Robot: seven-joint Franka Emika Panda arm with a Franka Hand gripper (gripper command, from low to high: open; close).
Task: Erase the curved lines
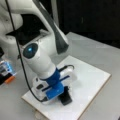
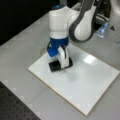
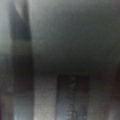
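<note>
We see the pincer [image 2: 60, 65] pressing a black block eraser [image 2: 60, 66] onto the flat white board [image 2: 82, 82], near its left end; grip closed on it. Curve lines not visible anywhere, so direction from pincer unclear.

A grey desk [image 1: 100, 52] carries a white board [image 1: 87, 82], seen in both front views, lying flat with a thin tan edge showing along its sides. In a front view a bright glare patch [image 2: 89, 59] sits on the board [image 2: 82, 87] toward its upper right. At a front view's left edge stands a small blue and orange object [image 1: 7, 72], too blurred to identify. A dark perforated surface [image 2: 15, 107] fills a front view's bottom left corner beside the desk [image 2: 22, 50].
</note>
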